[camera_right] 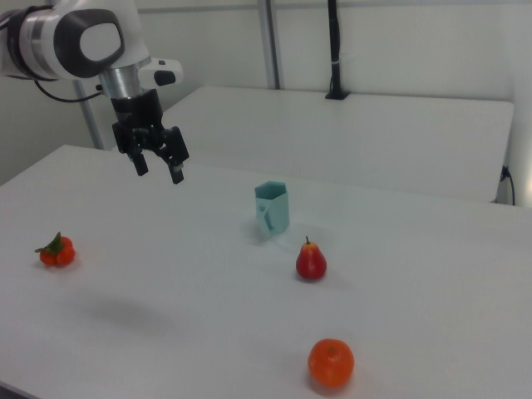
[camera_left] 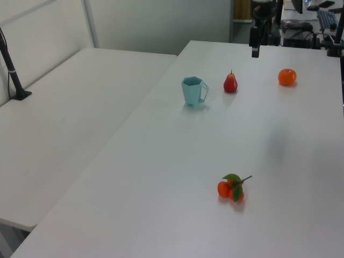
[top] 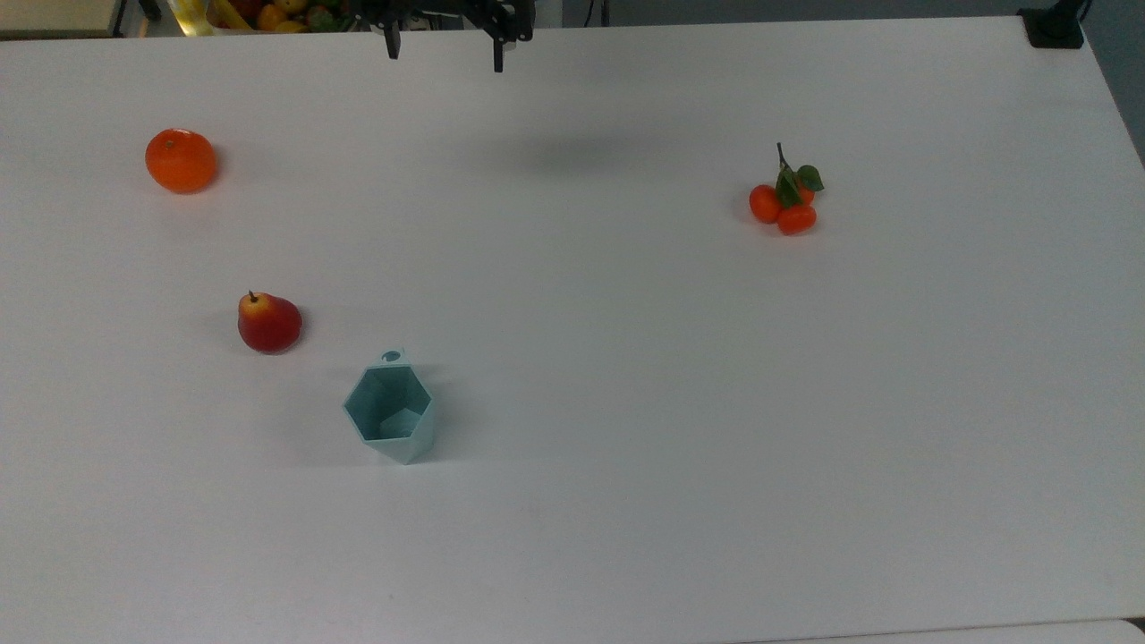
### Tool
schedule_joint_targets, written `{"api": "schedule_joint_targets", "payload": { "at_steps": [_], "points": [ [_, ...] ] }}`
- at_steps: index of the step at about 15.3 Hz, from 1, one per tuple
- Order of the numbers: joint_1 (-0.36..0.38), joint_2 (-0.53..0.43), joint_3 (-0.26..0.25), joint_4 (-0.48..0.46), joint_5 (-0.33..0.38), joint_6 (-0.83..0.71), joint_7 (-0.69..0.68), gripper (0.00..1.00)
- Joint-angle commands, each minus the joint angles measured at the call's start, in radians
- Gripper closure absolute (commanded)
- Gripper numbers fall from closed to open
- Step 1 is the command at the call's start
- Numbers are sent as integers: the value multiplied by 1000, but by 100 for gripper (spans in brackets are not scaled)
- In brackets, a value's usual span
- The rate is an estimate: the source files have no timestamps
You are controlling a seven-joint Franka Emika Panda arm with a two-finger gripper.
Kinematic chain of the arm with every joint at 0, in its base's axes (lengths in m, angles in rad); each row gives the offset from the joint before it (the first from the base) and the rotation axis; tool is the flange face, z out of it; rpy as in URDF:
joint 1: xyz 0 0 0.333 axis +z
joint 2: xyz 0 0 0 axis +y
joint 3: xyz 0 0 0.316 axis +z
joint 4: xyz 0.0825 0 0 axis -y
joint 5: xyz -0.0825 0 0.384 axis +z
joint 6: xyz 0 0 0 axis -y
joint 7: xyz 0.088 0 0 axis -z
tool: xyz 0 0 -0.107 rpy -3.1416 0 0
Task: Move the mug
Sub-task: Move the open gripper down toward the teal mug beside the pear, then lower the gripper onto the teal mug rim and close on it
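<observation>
Overhead, the gripper [camera_right: 159, 168], cut off by the top view's far edge, hangs spread and empty high above the table [top: 626, 358], while the mug [top: 391, 414] stands upright just beside the pear [top: 267, 322].

A broad white table [top: 680, 376] is taking up most of the room, its matte top catching soft, even light. A second white table [camera_left: 64, 134] is standing just beside it, on the left view's left, with a narrow seam running between the two. A black post [camera_left: 12, 64] is rising from a foot on that second table (a thin cable is trailing along it). Pale wall panels [camera_right: 399, 41] are closing off the space behind.
</observation>
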Motion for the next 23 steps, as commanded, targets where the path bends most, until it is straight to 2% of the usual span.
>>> {"api": "schedule_joint_targets", "payload": {
  "at_steps": [1, 3, 5, 9, 16, 23],
  "points": [
    [-5, 7, -3, -50, -1, 157, -21, 0],
    [-43, 37, -1, -49, 1, 227, -56, 0],
    [-48, 75, -3, -47, -1, 294, -93, 0],
    [-83, 155, -3, -44, -1, 438, -93, 0],
    [-105, 330, -3, -3, -25, 607, -99, 0],
    [-108, 449, -3, 0, -29, 790, -146, 0]
  ]
}}
